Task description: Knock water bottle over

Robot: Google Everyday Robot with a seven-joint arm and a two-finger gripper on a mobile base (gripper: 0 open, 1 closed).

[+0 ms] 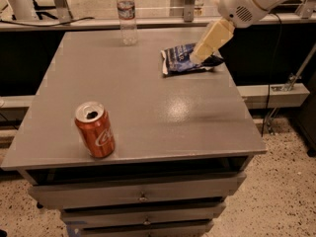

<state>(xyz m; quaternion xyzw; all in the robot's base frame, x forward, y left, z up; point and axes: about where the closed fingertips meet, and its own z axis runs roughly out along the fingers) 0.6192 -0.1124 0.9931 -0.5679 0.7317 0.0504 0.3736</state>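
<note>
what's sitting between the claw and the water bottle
Nothing visible does. The claw is over the blue bag at the far right of the table; the water bottle stands upright to its left in view, near the far edge, with only bare table between.

Dim warm light, perhaps overhead; soft glare on the table (pixel 123 83), claw (pixel 196 58) pale above its far-right corner.
</note>
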